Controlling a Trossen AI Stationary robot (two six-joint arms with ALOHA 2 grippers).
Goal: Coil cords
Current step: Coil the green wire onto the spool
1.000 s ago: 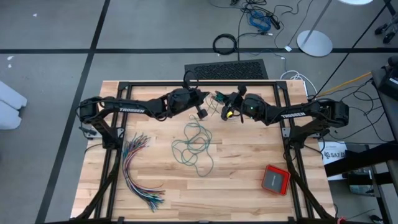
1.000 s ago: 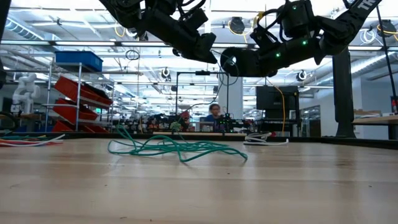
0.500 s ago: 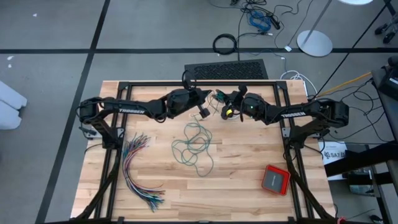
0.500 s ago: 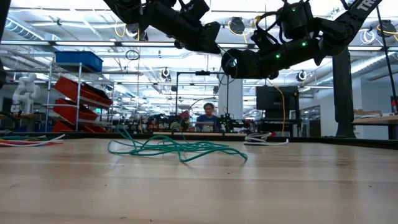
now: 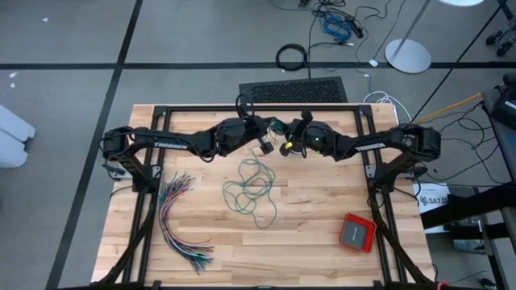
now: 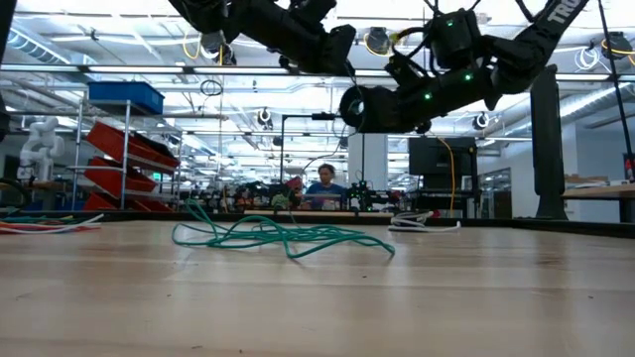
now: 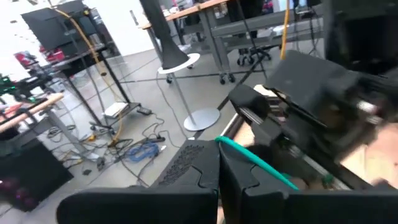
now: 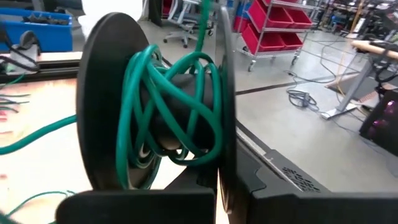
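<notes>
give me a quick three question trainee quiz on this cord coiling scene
1. True or false: the teal cord lies in a neat finished coil on the table.
2. Which hand's camera shows teal cord wound around a black spool? A) left B) right
3. Fill in: the red box sits nearer the ____ arm.

Key: 1 false, most of it is a loose tangle. 2 B; the right hand is raised beside the left hand at the table's far side. 3 right.
</notes>
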